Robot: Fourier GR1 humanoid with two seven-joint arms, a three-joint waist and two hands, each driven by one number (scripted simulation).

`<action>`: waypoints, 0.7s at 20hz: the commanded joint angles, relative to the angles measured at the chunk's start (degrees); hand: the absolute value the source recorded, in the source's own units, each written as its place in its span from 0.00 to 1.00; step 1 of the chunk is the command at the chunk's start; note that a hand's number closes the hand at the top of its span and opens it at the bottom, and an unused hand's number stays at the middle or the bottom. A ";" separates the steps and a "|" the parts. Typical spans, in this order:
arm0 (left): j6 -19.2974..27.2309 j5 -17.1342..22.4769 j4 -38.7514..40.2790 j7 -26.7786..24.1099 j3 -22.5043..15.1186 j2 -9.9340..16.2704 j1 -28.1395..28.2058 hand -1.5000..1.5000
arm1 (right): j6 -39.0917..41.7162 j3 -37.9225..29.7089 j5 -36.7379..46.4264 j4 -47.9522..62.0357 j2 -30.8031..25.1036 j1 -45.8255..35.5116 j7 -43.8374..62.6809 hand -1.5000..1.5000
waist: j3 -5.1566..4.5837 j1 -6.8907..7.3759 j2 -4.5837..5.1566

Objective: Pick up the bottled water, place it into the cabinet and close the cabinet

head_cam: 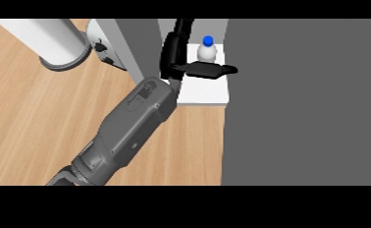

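From my end only 1 hand shows, at the end of a grey forearm coming up from the lower left; I can't tell whether it is the left or the right. Its black fingers run straight up along the cabinet's opening and the thumb juts sideways, so it is spread and holding nothing. Just past the thumb, and apart from it as far as I can see, the small clear plastic water bottle with a blue cap stands upright on the white cabinet shelf, already inside. I'd judge it light, stiff enough, smooth and top-heavy, so easy to tip; any hold belongs round the body, below the cap. The grey cabinet door is ajar beside the wooden desk.
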 commanded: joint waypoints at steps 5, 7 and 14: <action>1.50 -2.28 -20.89 2.60 -7.14 1.22 16.86 0.00 | -3.14 1.13 -2.36 -7.51 0.74 -0.21 4.96 0.00 | 0.01 1.01 -0.05; 2.59 -2.80 -25.28 4.38 -8.24 1.93 18.77 0.00 | -4.28 1.99 -1.08 -8.97 0.43 -1.58 6.30 0.00 | 0.00 1.02 0.02; 6.87 -6.02 -41.29 4.89 -13.83 5.65 33.35 0.00 | -0.83 6.87 2.31 -10.07 0.62 0.98 6.09 0.00 | 0.01 0.34 0.05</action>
